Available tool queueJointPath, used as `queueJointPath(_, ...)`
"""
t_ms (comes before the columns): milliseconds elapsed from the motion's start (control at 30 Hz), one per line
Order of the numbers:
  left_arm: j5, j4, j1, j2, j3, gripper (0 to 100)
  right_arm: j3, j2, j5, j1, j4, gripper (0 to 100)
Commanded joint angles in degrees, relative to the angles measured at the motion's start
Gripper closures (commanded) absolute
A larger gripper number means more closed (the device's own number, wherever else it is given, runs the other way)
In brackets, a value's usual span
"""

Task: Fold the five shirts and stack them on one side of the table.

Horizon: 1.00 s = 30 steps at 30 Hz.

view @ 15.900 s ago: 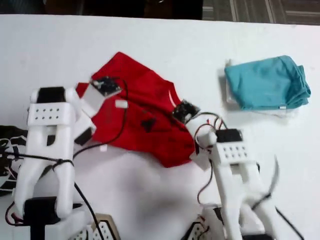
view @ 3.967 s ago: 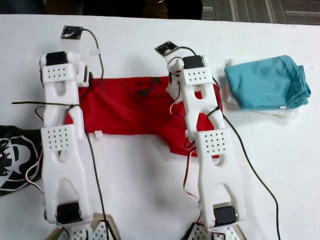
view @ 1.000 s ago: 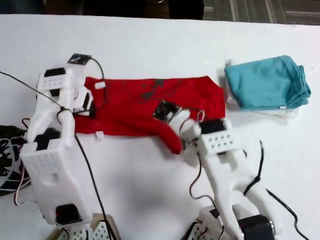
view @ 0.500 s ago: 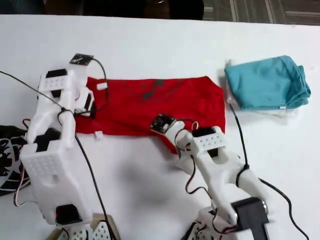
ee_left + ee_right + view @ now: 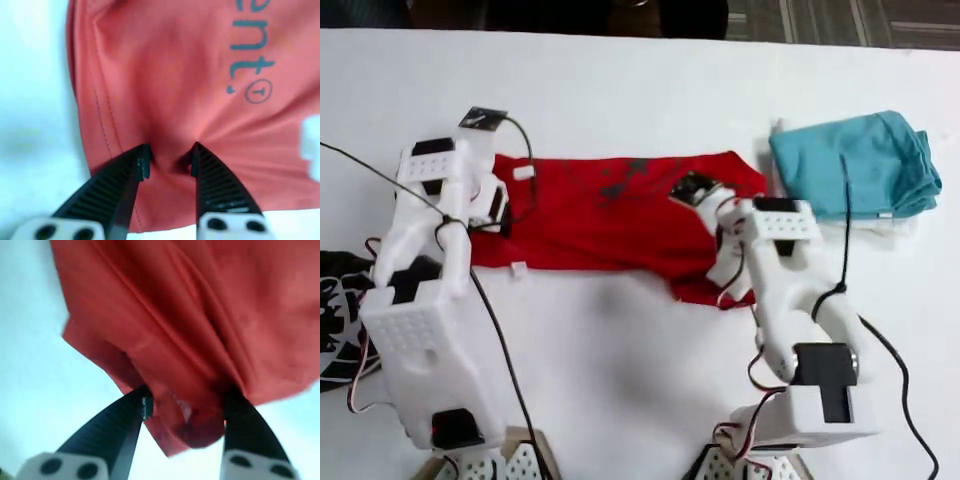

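A red shirt (image 5: 590, 215) lies folded into a long band across the middle of the table. My left gripper (image 5: 498, 205) sits at its left end. In the left wrist view it (image 5: 170, 157) pinches a pucker of the red shirt (image 5: 165, 75) near the hem. My right gripper (image 5: 720, 255) is at the band's right end, over a loose flap that hangs toward the front. In the right wrist view it (image 5: 187, 400) is shut on a thick bunch of the red shirt (image 5: 175, 315).
A folded teal shirt (image 5: 855, 165) rests on something white at the back right, close to the red band's end. A black printed shirt (image 5: 335, 320) lies at the left edge. Bare white table (image 5: 620, 380) runs along the front between the arms' bases.
My right gripper has swung from the band's front middle to its right end, dragging the loose red flap with it. The left arm has kept still.
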Motion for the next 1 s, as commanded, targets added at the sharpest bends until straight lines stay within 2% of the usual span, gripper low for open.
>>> queueJointPath(0,-0.6,-1.1,-0.5,0.1,1.2,87,-3.8,-1.1,1.8,4.0,2.3,76.5)
queueJointPath(400,-0.6,-1.1,-0.5,0.1,1.2,87,-3.2,1.2,1.5,2.8,0.9,76.5)
queueJointPath(600,-0.6,-1.1,-0.5,0.1,1.2,87,-6.9,-6.8,1.5,2.4,10.3,76.3)
queueJointPath(700,-0.6,-1.1,-0.5,0.2,1.1,87,-7.0,-13.0,1.4,-0.7,16.7,76.2)
queueJointPath(800,-0.4,-1.0,-0.5,-0.2,0.8,87,-5.2,-17.8,1.4,-6.9,21.4,76.2)
queueJointPath(867,-0.3,-0.5,-0.5,-0.8,0.0,87,-2.5,-19.6,0.7,-11.1,20.6,76.2)
queueJointPath(967,1.5,3.0,0.8,-3.3,-1.6,84,3.4,-19.6,-2.9,-14.5,12.3,76.1)
